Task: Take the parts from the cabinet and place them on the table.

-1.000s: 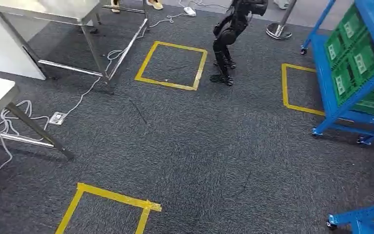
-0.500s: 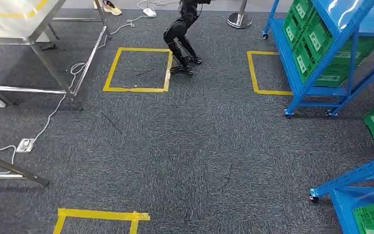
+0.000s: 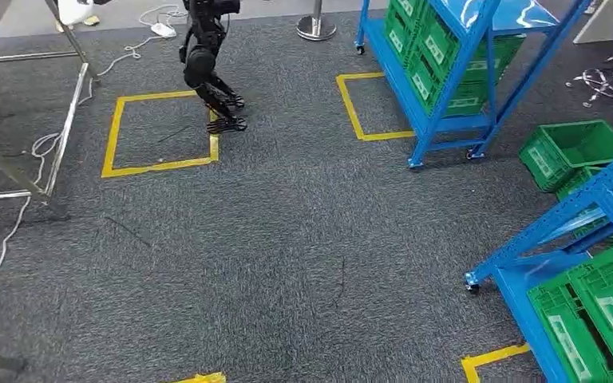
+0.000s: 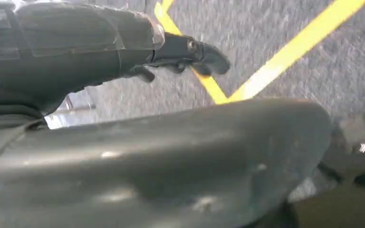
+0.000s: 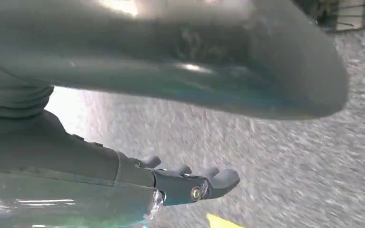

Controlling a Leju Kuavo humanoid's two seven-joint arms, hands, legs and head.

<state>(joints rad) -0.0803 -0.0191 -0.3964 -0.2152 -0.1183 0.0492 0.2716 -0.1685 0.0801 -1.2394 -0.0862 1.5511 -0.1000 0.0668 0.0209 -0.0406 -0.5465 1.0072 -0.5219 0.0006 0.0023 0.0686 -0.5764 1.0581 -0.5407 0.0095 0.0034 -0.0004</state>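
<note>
A blue cabinet rack (image 3: 447, 88) with green bins (image 3: 423, 48) on its level shelves stands at the far right of the head view. A second blue rack (image 3: 559, 235) with more green bins (image 3: 599, 319) is close by at the lower right. What lies in the bins is too small to tell. The metal table frame (image 3: 65, 128) runs along the far left. My left hand (image 4: 190, 50) hangs over the carpet, fingers stretched out and holding nothing. My right hand (image 5: 195, 183) hangs the same way, also with nothing in it.
A black legged robot (image 3: 205, 60) stands at the edge of a yellow tape square (image 3: 160, 132). Another tape square (image 3: 367, 108) lies by the far rack. A loose green bin (image 3: 572, 150) sits on the floor. White cables (image 3: 16, 223) trail by the table. A stanchion base (image 3: 317, 28) is at the back.
The camera has swung to the right: the tables slid off to the left, and the blue racks and green bins have come further into the picture.
</note>
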